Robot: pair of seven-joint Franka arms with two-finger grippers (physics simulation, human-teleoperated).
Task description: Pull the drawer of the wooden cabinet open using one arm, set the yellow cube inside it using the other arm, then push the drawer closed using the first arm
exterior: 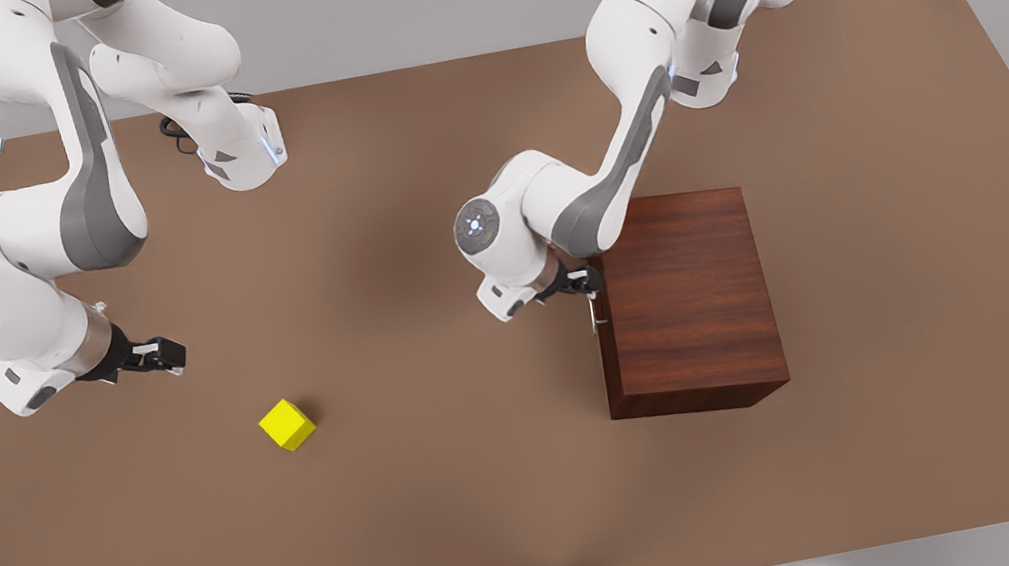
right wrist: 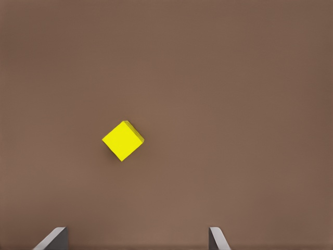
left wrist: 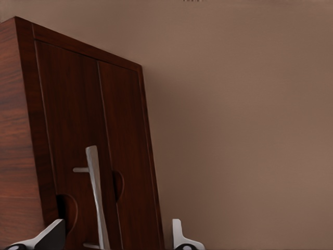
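Cabinet front detail comes from the left wrist view: the drawer [left wrist: 88, 156] is flush in the wooden cabinet [left wrist: 21, 156], and its slim silver handle [left wrist: 94, 198] stands between the spread fingers [left wrist: 179, 237] of the left hand [left wrist: 112, 237], not yet pinched. From the front view, that left hand [exterior: 588, 284] sits at the cabinet's [exterior: 684, 295] face on the front view's left. The right hand [exterior: 169, 353] hovers wide open above the table [exterior: 496, 487], well apart from the cabinet. The yellow cube [right wrist: 123, 140] lies flat on the table, turned corner-on to the right hand; the front view places it [exterior: 287, 425] near that hand.
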